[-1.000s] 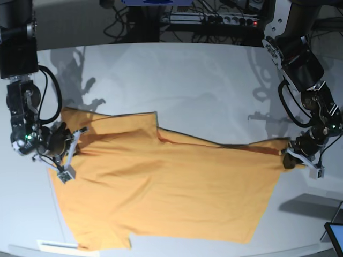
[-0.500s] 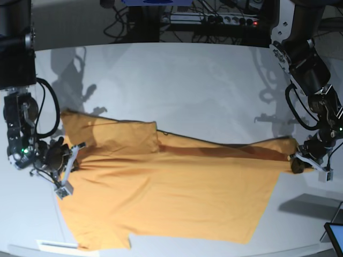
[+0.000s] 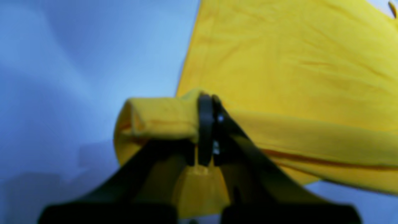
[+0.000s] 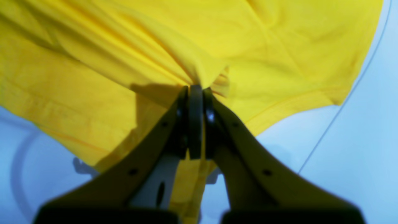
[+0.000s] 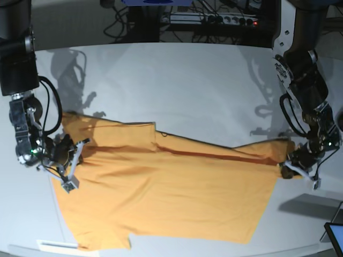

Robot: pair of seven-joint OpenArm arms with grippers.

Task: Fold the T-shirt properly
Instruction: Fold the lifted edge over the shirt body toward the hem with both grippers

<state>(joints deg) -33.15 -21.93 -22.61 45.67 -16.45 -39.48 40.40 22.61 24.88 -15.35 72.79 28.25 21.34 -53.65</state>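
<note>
The orange-yellow T-shirt (image 5: 166, 198) lies spread across the front half of the table, its far edge folded over in a long strip. My left gripper (image 5: 292, 167) is at the shirt's right end, shut on a rolled hem of the T-shirt (image 3: 279, 62). In the left wrist view the left gripper (image 3: 206, 104) pinches that roll. My right gripper (image 5: 72, 163) is at the shirt's left side, shut on a bunch of the fabric. The right wrist view shows the right gripper (image 4: 195, 91) with the T-shirt (image 4: 124, 46) gathered into folds at its tips.
The pale grey table (image 5: 187, 80) stretches behind the shirt. Cables and a power strip (image 5: 214, 19) run along the back. A dark tablet corner (image 5: 335, 235) sits at the front right, and a white strip (image 5: 56, 245) lies at the front left edge.
Both grippers have moved toward the table's front, still shut on the fabric, and the shirt's folded far edge has come forward and drawn straighter between them.
</note>
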